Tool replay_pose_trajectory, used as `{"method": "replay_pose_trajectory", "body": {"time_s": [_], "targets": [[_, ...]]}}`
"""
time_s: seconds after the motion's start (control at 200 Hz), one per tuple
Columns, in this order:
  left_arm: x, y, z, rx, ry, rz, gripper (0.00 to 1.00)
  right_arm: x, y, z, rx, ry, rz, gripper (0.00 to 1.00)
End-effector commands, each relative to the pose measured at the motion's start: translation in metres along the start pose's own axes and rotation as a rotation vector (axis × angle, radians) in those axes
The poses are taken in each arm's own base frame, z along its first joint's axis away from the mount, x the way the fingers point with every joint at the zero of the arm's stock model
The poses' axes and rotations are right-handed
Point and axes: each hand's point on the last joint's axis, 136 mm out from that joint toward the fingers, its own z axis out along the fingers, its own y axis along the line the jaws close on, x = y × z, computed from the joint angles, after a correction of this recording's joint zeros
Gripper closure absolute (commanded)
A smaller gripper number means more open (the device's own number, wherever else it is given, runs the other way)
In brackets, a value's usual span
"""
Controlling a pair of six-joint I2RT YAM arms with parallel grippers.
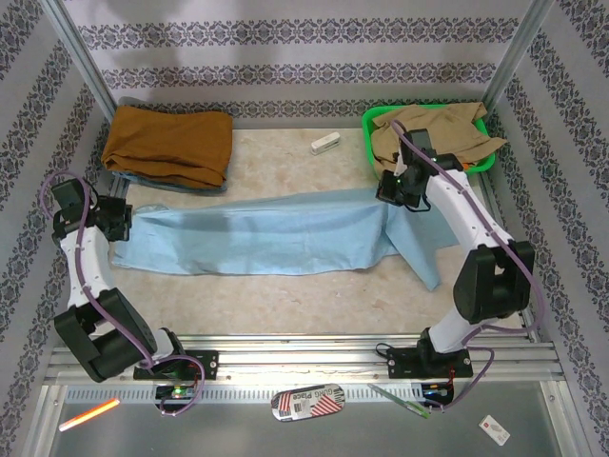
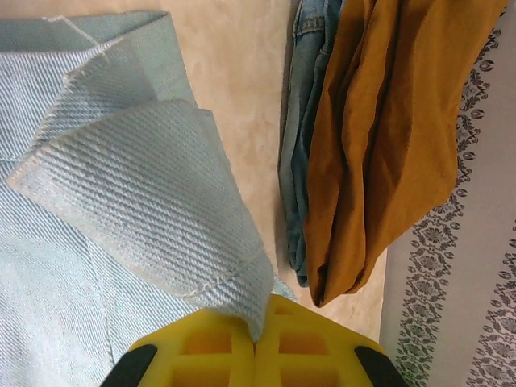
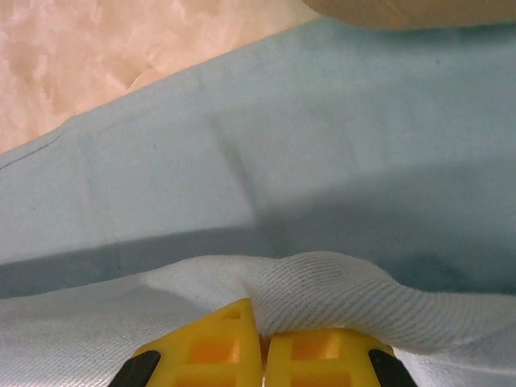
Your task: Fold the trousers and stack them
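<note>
Sky-blue trousers (image 1: 276, 238) lie stretched left to right across the tabletop (image 1: 285, 314) in the top view. The left gripper (image 1: 122, 221) is at their left end. The right gripper (image 1: 395, 190) is at the right end, where the cloth rises to a peak and a flap drops toward the near right. Pinching both ends likely keeps the thin cloth taut and flat for a fold. A rust-orange garment (image 1: 166, 143) sits folded far left, and a green bin (image 1: 369, 129) far right holds a tan garment (image 1: 438, 129).

Left wrist: the yellow jaws are closed on a hemmed corner of the trousers, which is lifted clear of the tabletop. A blue denim garment (image 2: 300, 161) lies under the rust-orange one, just beside the trousers but apart from them.

Right wrist: the jaws are closed with a ridge of trousers cloth pinched between them, and the rest of the cloth spreads out beyond. Folded garments already lie stacked far left, so the task looks under way.
</note>
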Motion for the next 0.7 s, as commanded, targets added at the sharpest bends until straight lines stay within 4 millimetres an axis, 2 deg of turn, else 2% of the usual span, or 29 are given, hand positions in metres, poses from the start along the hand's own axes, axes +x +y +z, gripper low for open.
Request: {"method": "replay_pose_trajectory", "body": {"time_s": [0.0, 0.2, 0.38, 0.694], "targets": [[-0.031, -0.032, -0.001, 0.09, -0.106, 0.026, 1.0, -0.024, -0.027, 0.001, 0.106, -0.028, -0.004, 1.0], [-0.039, -0.032, 0.018, 0.073, -0.097, 0.024, 1.0, -0.041, -0.029, 0.026, 0.113, 0.017, -0.003, 1.0], [-0.043, -0.03, 0.039, 0.043, -0.07, 0.023, 1.0, -0.045, -0.035, 0.051, 0.135, 0.068, -0.004, 1.0], [-0.044, -0.004, 0.082, -0.042, -0.019, 0.009, 1.0, -0.054, -0.04, 0.075, 0.161, 0.094, 0.001, 0.98]]}}
